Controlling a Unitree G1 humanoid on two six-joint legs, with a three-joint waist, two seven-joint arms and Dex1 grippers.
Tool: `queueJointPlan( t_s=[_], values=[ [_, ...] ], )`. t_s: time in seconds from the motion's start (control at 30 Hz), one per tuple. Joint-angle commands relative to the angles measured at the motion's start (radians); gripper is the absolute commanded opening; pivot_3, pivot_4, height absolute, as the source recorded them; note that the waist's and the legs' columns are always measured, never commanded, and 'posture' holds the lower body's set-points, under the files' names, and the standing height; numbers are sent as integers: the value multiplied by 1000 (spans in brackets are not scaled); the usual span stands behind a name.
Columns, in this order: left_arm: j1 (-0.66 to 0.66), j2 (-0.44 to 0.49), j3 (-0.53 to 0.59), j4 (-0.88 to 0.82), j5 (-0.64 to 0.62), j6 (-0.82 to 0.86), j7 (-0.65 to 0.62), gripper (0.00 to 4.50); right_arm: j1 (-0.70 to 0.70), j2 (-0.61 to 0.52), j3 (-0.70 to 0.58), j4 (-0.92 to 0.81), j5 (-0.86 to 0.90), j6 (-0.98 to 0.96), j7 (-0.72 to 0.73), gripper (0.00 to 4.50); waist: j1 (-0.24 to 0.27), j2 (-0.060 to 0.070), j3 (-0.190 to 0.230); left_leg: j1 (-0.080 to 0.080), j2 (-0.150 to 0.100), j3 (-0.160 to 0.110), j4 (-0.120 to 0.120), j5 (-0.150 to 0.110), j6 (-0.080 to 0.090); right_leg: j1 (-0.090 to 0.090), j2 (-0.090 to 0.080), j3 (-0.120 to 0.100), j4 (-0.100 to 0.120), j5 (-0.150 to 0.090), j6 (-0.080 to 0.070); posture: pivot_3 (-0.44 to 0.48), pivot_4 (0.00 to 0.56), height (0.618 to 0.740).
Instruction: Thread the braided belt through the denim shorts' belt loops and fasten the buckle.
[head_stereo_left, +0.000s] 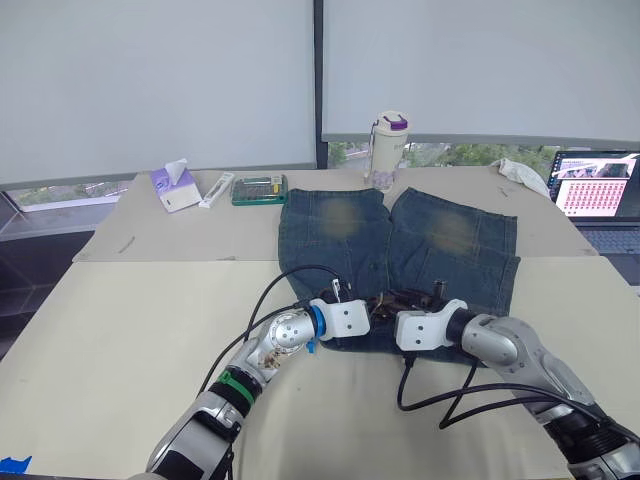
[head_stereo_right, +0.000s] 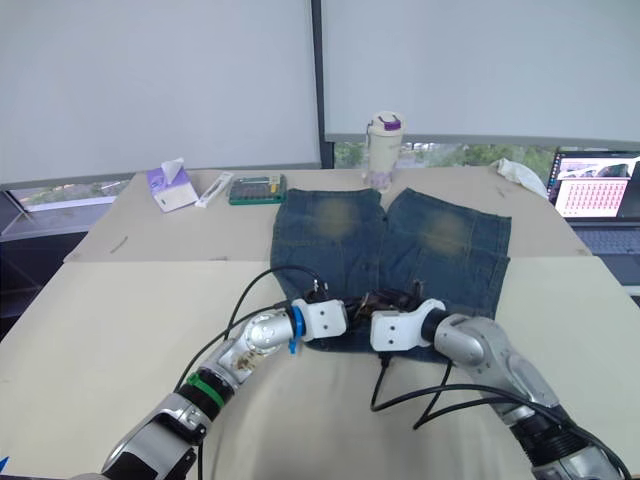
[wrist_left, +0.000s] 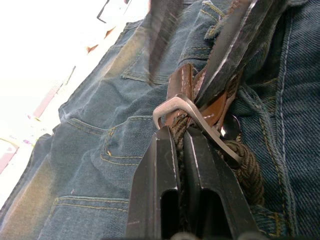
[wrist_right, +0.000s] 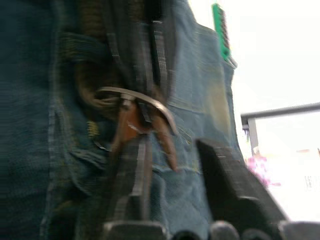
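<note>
Both grippers at shorts' (head_stereo_left: 400, 250) waistband; L (wrist_left: 181, 137) jaws clenching belt (wrist_left: 240, 165); R (wrist_right: 175, 165) jaws apart.

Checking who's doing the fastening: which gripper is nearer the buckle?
Left. The left gripper is shut on the belt right at the buckle; the right gripper is open beside it.

Both arms are silver-grey metal with rounded, jointed segments, each ending in a white blocky wrist housing. The left arm (head_stereo_left: 262, 352) carries a blue ring just behind its white housing and a green band further back (with a narrow black collar beside it). The right arm (head_stereo_left: 515, 352) is smoother and bulkier, a plain grey shell. Black cables loop loosely from both wrists. The fingers (wrist_left: 165, 190) are black, flat-sided and slightly scuffed.
</note>
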Motion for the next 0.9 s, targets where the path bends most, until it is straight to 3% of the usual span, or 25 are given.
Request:
queueJointPlan(
  t_s=[0.03,0.2,0.33,0.6,0.73,0.9],
  values=[
    [3,-2,-15,-16,3,-15,0,0,-15,8,-4,1,-4,-28,-2,84,-1,0,0,0,0,0,0,0,0,0,0,0,0,0,0,0,150,740],
    [19,6,1,-32,-37,0,-32,0,4,4,-33,-1,5,-27,-9,84,-1,0,0,0,0,0,0,0,0,0,0,0,0,0,0,0,150,740],
    [38,19,34,-55,-98,11,-67,1348,11,-5,-47,0,8,-33,-11,0,-2,0,0,0,0,0,0,0,0,0,0,0,0,0,0,0,150,740],
    [144,117,100,-150,-283,-151,-179,4073,22,-2,-62,-8,9,-27,-21,0,-3,0,0,0,2,0,-1,0,0,-1,0,0,0,0,0,0,150,740],
    [198,181,111,-200,-341,-130,-256,4073,29,0,-77,-12,15,-18,-27,0,-3,0,0,0,2,0,-1,0,0,-1,0,0,0,0,0,0,150,740],
    [211,187,91,-147,-290,-89,-246,4073,35,-5,-102,-16,24,-24,-31,0,1,0,0,0,1,0,-1,0,0,0,0,0,0,0,0,0,150,740]
  ],
)
